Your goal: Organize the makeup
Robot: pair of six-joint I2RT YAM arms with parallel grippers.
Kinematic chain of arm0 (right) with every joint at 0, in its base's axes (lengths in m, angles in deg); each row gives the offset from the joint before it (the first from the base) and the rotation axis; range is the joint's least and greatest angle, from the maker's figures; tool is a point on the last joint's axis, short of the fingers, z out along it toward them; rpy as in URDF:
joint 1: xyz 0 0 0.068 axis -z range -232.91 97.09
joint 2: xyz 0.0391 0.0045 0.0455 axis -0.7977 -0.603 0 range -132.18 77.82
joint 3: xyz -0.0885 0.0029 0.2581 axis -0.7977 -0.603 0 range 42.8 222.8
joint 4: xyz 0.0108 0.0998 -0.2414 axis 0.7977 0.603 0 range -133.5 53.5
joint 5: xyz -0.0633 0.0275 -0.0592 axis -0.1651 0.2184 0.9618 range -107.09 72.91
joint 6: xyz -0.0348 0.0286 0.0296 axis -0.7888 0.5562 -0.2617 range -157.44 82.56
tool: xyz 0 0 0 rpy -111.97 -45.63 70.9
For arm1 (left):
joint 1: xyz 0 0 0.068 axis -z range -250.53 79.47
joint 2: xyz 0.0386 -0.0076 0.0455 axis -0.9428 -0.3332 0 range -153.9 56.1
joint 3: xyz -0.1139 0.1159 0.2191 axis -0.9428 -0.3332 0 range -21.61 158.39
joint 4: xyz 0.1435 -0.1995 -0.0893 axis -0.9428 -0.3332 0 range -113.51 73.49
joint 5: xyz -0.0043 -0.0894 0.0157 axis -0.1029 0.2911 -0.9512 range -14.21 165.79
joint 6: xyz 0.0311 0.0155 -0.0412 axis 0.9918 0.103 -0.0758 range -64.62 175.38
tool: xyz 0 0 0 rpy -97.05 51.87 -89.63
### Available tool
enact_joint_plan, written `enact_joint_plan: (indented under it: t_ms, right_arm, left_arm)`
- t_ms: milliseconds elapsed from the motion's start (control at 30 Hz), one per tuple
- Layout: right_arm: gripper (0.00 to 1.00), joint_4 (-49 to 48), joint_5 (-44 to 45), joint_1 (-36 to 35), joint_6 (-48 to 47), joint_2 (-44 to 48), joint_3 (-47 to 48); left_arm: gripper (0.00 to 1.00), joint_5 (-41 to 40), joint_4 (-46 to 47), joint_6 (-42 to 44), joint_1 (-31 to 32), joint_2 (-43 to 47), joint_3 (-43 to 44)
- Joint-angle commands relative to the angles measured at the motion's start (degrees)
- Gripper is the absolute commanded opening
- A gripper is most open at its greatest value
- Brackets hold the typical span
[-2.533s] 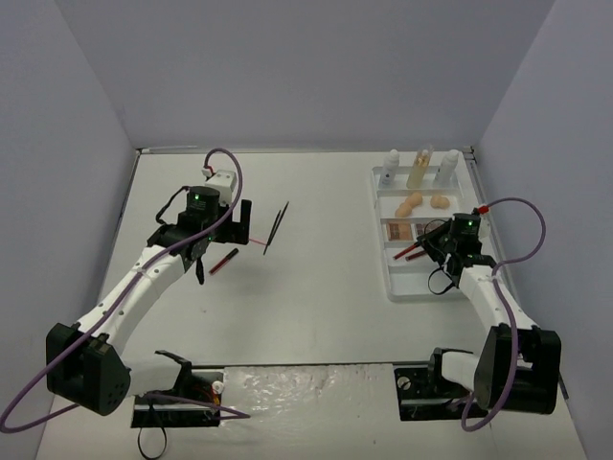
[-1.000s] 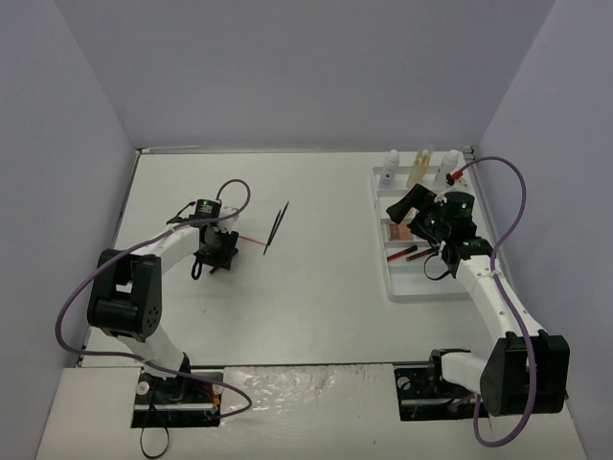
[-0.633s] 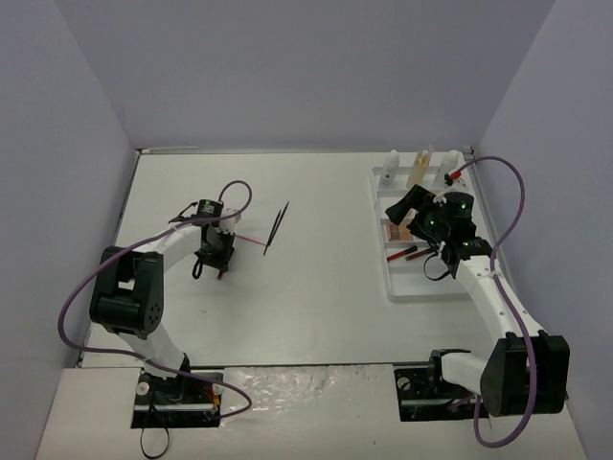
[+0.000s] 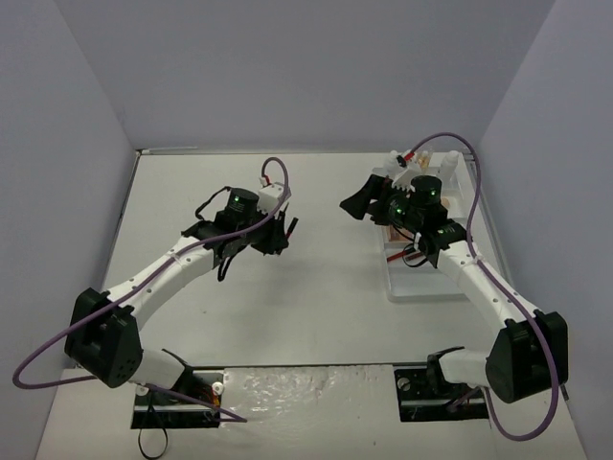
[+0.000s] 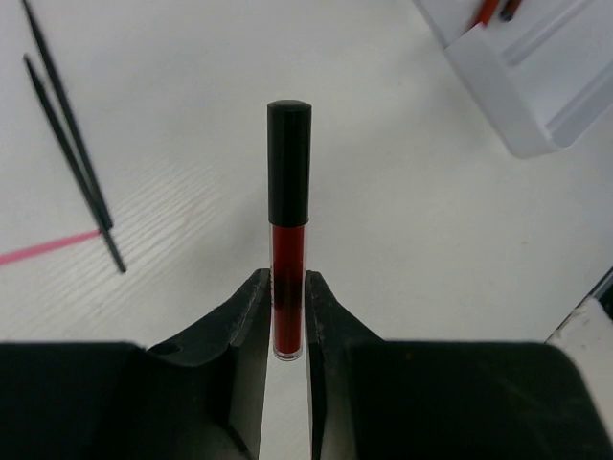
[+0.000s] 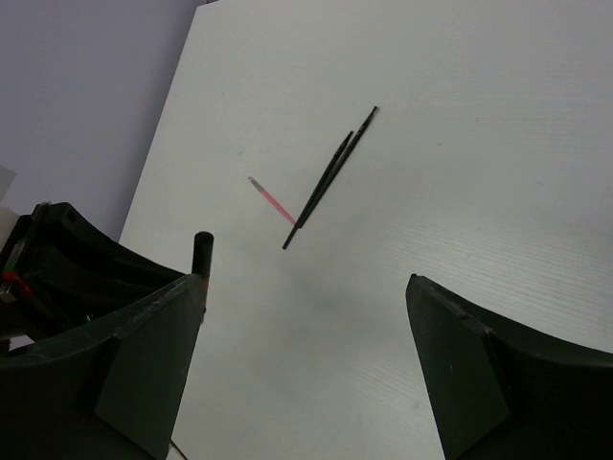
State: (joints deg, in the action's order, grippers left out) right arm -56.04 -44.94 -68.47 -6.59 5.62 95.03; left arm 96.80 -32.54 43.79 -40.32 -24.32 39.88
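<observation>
In the left wrist view the white tray (image 5: 522, 91) is cut off by the top and right edges. Two further lip tubes (image 5: 493, 10) show only their ends, one of the thin brushes (image 5: 67, 144) runs off the top edge, and a pink stick (image 5: 48, 247) runs off the left edge. In the top view the right arm (image 4: 455, 259) covers most of the tray, so the contents of its far compartments cannot be identified, but the lip tube (image 5: 287, 206) can be made out at the left gripper (image 4: 280, 233). In the right wrist view only the tube's black cap rises above one finger (image 6: 144, 364) of the right gripper (image 6: 305, 283); both fingers are cropped at the bottom edge.
</observation>
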Motion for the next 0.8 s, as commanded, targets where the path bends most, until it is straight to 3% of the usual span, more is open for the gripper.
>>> enact_joint_plan:
  t_ms: [0,267,467,567,767]
  right_arm:
    - [0.82,-6.54,-1.81,-3.54,1.43,-2.52,6.13]
    - [0.77,-8.12,-0.96,-7.59,2.2,-5.0,7.98]
    - [0.67,-8.31,-0.23,-9.79,2.18,-6.13,8.25]
    - [0.58,-7.75,0.16,-10.11,1.85,-6.37,8.14]
    - [0.27,-7.38,1.91,-10.11,1.71,-5.51,6.53]
  left_arm:
    - [0.0,1.66,9.98,-5.23,4.61,0.58,6.58]
    - [0.0,2.38,13.95,-7.24,9.01,-1.59,11.21]
    - [0.0,2.52,15.06,-8.46,9.78,-2.67,12.03]
    - [0.0,1.94,15.06,-8.71,9.78,-3.16,12.6]
    - [0.0,1.92,15.06,-9.21,9.78,-4.75,13.97]
